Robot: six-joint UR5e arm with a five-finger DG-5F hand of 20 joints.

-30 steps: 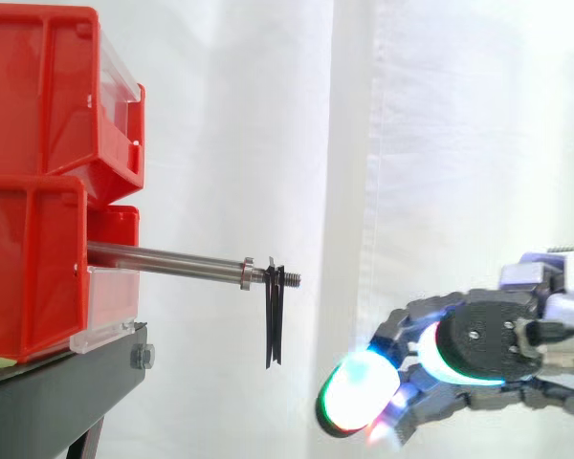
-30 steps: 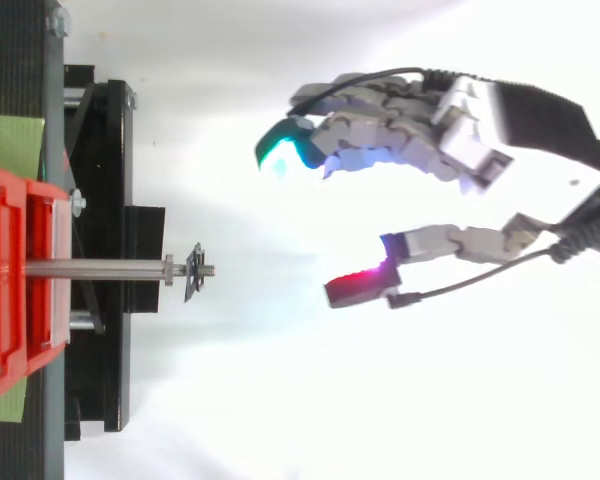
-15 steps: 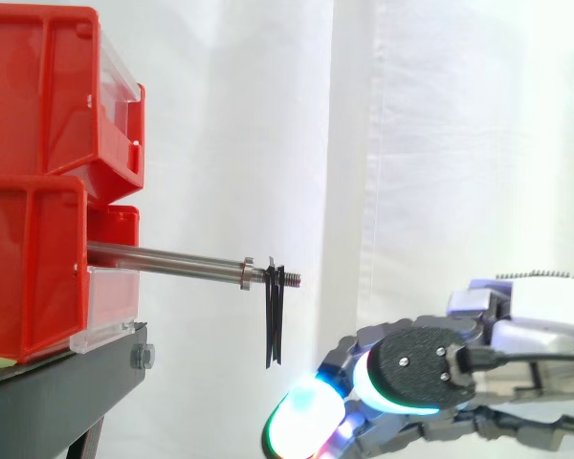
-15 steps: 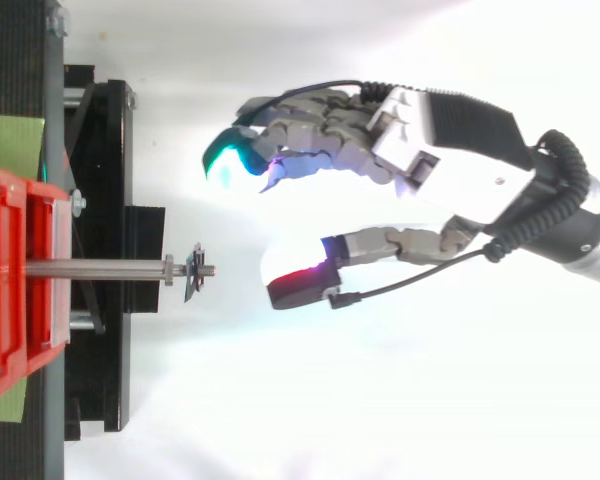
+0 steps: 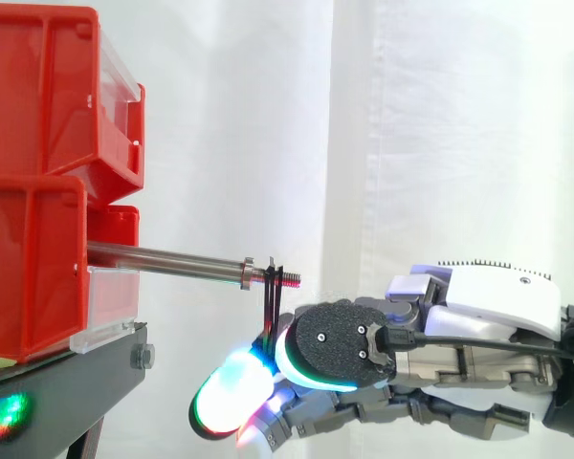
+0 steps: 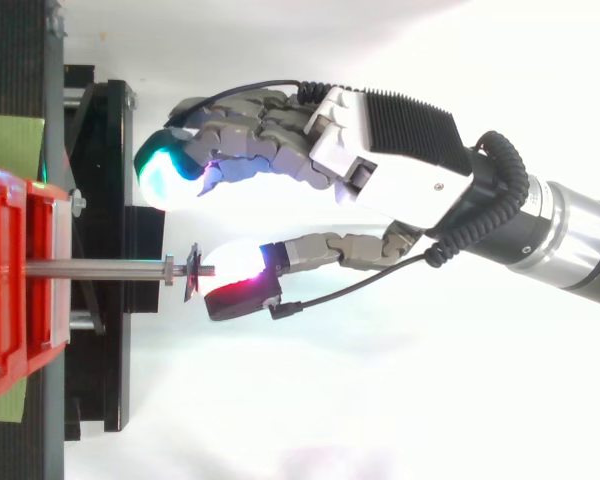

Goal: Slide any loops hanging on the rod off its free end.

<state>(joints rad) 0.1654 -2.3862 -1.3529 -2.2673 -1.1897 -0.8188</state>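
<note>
My hand (image 6: 380, 150) is open, fingers (image 6: 165, 172) loosely bent, thumb (image 6: 238, 296) spread apart, gripping nothing. The black loop (image 5: 272, 301) hangs near the rod's (image 5: 172, 259) free end (just past the nut (image 5: 247, 273)). My thumb pad sits just beside that tip, my fingers off the rod's other side.

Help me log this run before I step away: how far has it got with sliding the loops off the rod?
Done: nothing yet. The black loops hang on the rod, close to its threaded free end. In hand: the hand is open at that end, thumb on one side of the loops and fingers on the other; I cannot tell whether it touches them. Left: grip the loops and slide them off the tip.
</note>
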